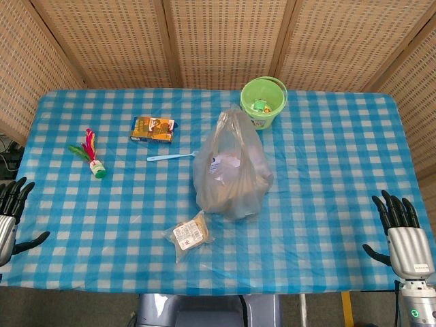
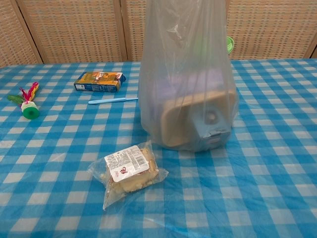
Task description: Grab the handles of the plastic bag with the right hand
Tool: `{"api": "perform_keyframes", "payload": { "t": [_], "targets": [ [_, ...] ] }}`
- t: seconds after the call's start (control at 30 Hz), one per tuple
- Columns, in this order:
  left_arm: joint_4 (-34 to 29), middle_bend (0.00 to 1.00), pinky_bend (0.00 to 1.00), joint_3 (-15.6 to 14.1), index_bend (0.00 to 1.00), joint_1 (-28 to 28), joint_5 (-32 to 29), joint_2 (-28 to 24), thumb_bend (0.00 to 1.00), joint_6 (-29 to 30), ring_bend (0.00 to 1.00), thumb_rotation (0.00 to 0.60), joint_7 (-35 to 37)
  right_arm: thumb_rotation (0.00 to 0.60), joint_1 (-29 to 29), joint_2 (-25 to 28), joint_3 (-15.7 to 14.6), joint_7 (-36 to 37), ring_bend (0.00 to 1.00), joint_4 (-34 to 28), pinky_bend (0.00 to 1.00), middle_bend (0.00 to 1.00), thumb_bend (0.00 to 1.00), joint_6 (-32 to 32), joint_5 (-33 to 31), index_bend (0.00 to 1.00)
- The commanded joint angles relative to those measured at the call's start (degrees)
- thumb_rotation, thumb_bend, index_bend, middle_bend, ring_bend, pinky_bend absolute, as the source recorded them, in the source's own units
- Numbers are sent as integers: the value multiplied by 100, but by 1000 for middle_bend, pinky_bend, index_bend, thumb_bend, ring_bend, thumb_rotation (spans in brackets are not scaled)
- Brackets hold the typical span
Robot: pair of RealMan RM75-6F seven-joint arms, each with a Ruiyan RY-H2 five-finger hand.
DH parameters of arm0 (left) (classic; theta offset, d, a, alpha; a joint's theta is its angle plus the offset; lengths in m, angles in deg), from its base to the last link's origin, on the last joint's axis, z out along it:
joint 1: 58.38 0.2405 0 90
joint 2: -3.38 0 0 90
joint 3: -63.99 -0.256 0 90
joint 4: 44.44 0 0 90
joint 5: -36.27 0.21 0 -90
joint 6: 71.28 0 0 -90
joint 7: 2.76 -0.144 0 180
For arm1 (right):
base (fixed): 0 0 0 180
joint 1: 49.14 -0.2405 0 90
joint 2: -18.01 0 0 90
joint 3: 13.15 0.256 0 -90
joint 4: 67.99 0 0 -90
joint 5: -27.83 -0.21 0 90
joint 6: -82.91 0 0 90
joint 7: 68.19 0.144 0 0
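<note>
Head view: translucent thin-film plastic bag (image 1: pixel 231 170) stands mid-surface, boxy load inside, handles bunched at top near the green bucket (image 1: pixel 263 102). Soft, slippery, crumples; likely bottom-heavy. Take handle loops. Right robot hand (image 1: pixel 402 235) near-right, fingers spread, empty.

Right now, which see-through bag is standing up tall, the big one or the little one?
The big plastic bag in the middle stands upright with a box inside. The small snack packet lies flat on the cloth in front of it.
</note>
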Motion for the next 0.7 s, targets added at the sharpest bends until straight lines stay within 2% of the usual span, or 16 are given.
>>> {"api": "perform_keyframes", "payload": {
  "t": [0.03,0.13,0.4,0.57,0.63,0.7],
  "targets": [
    [-14,0,0,10,0,-7,-30,3,0,-27,0,600,-21,600,-14,0,-5,59,0,6,0,0,0,-30,13,0],
    [-3,0,0,14,0,-16,-34,21,0,-40,0,600,-41,600,-64,27,-27,408,0,13,0,0,0,-149,33,0],
    [66,0,0,32,0,-82,-61,95,0,-148,0,600,-66,600,-454,167,61,1987,0,133,0,0,0,-646,142,0],
    [197,0,0,128,0,-183,-210,217,0,-298,0,600,-101,600,-1183,729,346,4295,0,-187,0,0,0,-1362,313,36],
    [248,0,0,167,0,-250,-307,276,0,-432,0,600,-151,600,-1591,973,650,5210,0,-398,0,0,0,-1589,316,58],
    [289,0,0,202,0,-295,-365,329,0,-493,0,600,-190,600,-1913,1243,806,5725,0,-486,0,0,0,-1962,253,65]
  ]
}}
